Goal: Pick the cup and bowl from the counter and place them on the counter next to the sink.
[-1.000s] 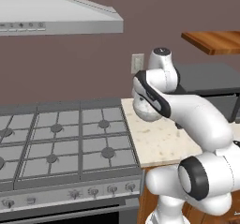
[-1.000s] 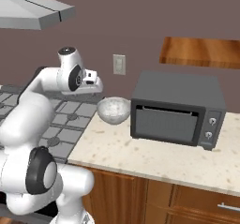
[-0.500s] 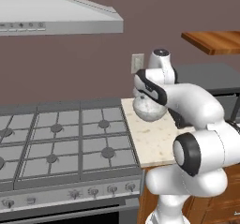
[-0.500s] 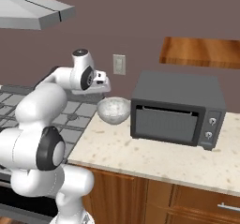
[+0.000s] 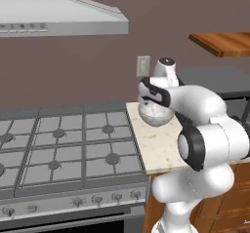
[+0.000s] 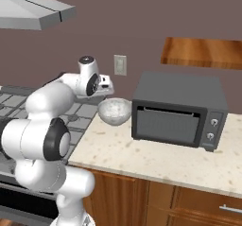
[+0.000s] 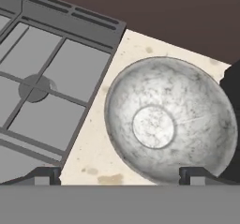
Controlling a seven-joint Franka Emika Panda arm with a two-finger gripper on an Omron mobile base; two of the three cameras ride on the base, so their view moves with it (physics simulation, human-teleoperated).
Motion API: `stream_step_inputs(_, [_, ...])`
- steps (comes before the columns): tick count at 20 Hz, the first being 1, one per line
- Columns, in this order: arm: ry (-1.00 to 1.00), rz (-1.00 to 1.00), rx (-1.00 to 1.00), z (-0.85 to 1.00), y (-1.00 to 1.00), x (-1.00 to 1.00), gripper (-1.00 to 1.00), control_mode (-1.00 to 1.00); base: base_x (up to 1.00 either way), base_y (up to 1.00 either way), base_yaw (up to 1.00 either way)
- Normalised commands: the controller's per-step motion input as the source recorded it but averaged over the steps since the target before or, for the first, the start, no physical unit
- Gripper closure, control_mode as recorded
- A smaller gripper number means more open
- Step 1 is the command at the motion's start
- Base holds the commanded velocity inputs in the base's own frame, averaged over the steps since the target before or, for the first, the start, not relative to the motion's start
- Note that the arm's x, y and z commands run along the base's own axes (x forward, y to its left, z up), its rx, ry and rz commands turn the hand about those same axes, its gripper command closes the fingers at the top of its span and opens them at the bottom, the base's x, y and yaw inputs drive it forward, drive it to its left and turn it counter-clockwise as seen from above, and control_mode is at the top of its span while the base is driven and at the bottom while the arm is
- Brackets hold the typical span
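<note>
We have the gripper (image 7: 120,176) hanging over the bowl (image 7: 169,120) with its fingers spread wide and nothing between them, which fits an approach to a first pick, so in our judgement the task has hardly begun. The bowl sits upright on the counter (image 5: 161,146), just beside the edge of the gas stovetop (image 5: 58,149) on one side and near the dark microwave (image 6: 179,109) on the other, towards the back wall. In the hand view it lies a little off centre between the fingertips (image 7: 44,175), so we would expect the hand to shift towards the microwave side before descending. Because the bowl looks broader than the spread of the fingers, we think a pinch on the rim is the likelier grip, though from the base views we cannot tell how high the gripper (image 6: 105,85) stands above the rim. Room is tight there: the microwave wall stands close by, and the back wall with its outlet plate (image 6: 120,65) is near. Towards the front of the counter there is open stone, so lifting straight up and drawing back looks like the safest way out.
</note>
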Motion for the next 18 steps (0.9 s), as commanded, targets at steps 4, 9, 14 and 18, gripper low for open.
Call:
stream_step_inputs(4, [0.0, 0.08, 0.0, -0.23, 0.0, 0.32, -1.0, -1.0, 0.0, 0.0, 0.0])
stream_step_inputs(9, [0.0, 0.03, 0.0, -0.1, 0.0, 0.03, -1.0, -1.0, 0.0, 0.0, 0.0])
stream_step_inputs(14, [0.03, 0.0, 0.0, 0.0, 0.0, 0.0, -1.0, -1.0, 0.0, 0.0, 0.0])
stream_step_inputs(18, [0.08, -0.02, 0.0, -0.15, 0.0, 0.0, -1.0, -1.0, 0.0, 0.0, 0.0])
